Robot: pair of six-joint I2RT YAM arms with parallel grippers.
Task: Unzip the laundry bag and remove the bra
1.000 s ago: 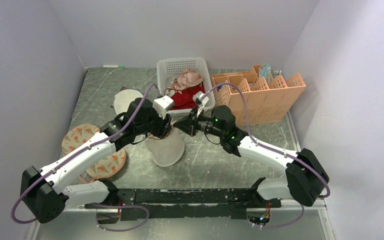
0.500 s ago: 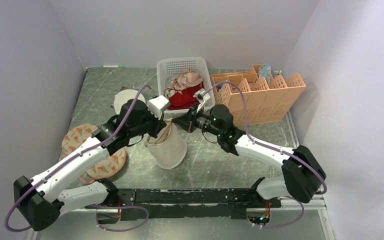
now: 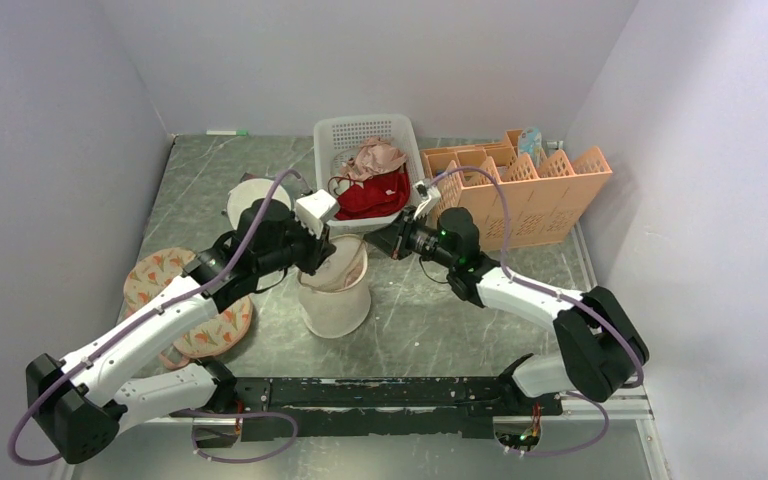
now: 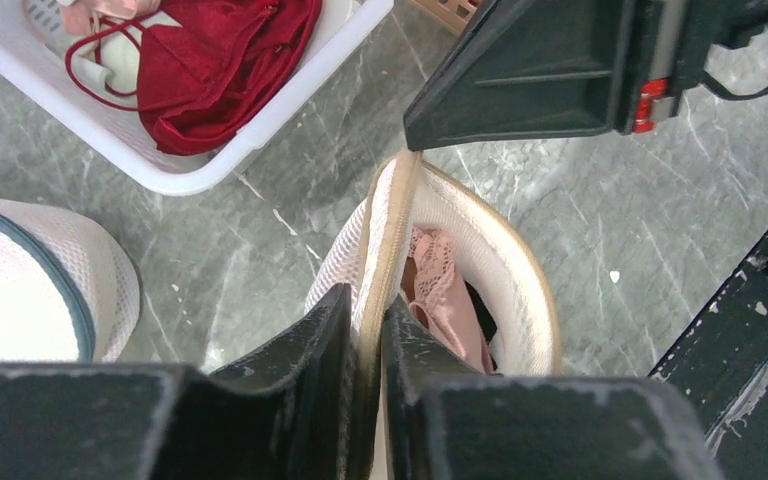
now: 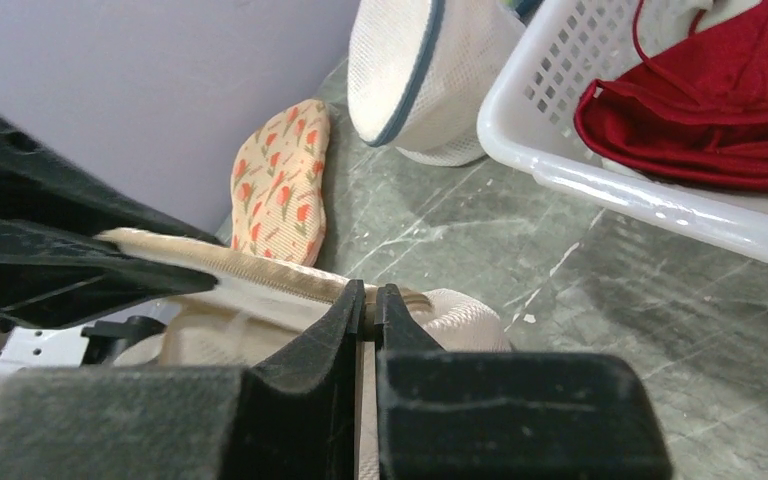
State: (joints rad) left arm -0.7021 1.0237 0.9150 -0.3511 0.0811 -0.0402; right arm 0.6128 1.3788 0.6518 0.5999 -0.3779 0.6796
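The cream mesh laundry bag (image 3: 335, 295) stands at the table's middle with its mouth partly open. My left gripper (image 3: 326, 256) is shut on its zip rim at the left; the left wrist view shows the rim (image 4: 385, 250) pinched between the jaws (image 4: 365, 325). A pink lace bra (image 4: 440, 290) shows inside the bag. My right gripper (image 3: 388, 243) is at the bag's right rim, shut on the zip pull (image 5: 370, 300). The zip tape (image 5: 240, 265) runs taut between the two grippers. The right gripper also shows in the left wrist view (image 4: 520, 70).
A white basket (image 3: 322, 150) holding red (image 3: 370, 195) and pink clothing stands behind the bag. An orange slotted rack (image 3: 520, 190) is at the back right. A white round drum bag (image 3: 255, 200) and a floral pouch (image 3: 165, 275) lie to the left.
My right gripper has moved right and back along the rim with the zip pull. My left gripper stayed about where it was. The bag's mouth has opened wider.
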